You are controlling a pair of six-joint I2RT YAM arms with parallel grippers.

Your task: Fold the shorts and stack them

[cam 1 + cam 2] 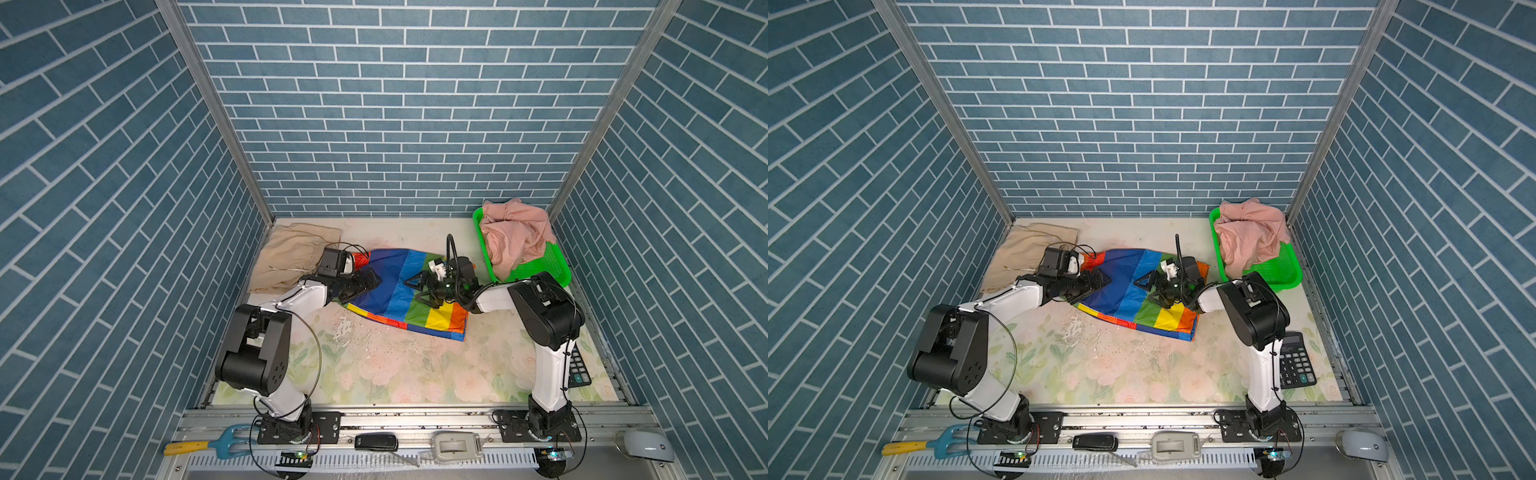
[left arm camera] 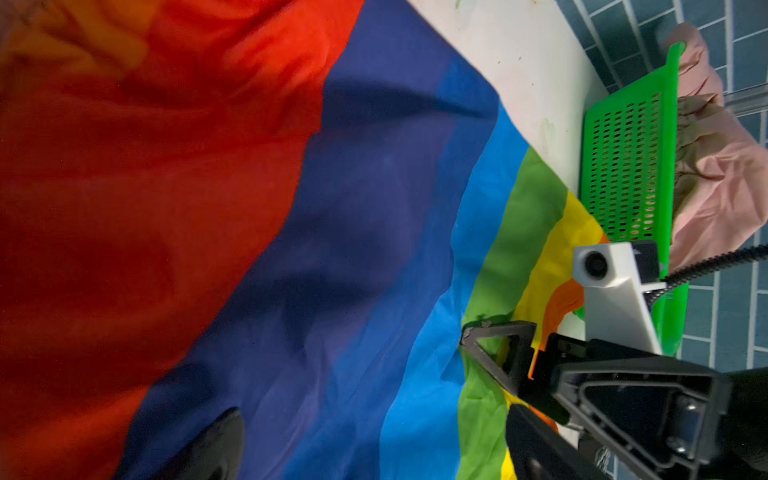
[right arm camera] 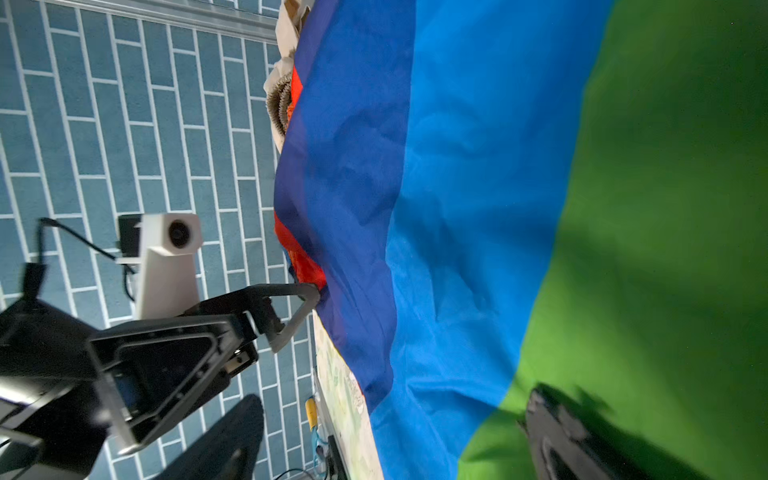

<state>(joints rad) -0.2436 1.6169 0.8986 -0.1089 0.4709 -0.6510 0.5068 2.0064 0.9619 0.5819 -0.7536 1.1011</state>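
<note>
Bench note: the rainbow-striped shorts (image 1: 390,291) are lying spread flat at the middle of the table (image 1: 374,365), shifted slightly toward 12 o'clock, with the stripes running dark blue, light blue, green, yellow and orange from the 9 o'clock side to the 3 o'clock side. A red-orange band is showing along the hem at 6 o'clock. The left gripper (image 1: 368,286) is reaching in from 8 o'clock and sitting low over the dark blue stripe at the 9 o'clock edge of the cloth, jaws released and spread wide. The right gripper (image 1: 413,291) is coming in from 4 o'clock and facing the left one, over the green stripe, jaws likewise released and spread wide. In the left wrist view one of its fingertips (image 2: 471,332) is showing over the green fabric. Neither gripper is clamping any cloth. The beige shorts (image 1: 286,253) are lying folded at 10 o'clock, by the far left corner, just beside the rainbow pair. The pink shorts (image 1: 515,232) are sitting crumpled in the green basket (image 1: 540,266) at 2 o'clock. A calculator (image 1: 1296,361) is lying at 4 o'clock, partly hidden behind the right arm.
</note>
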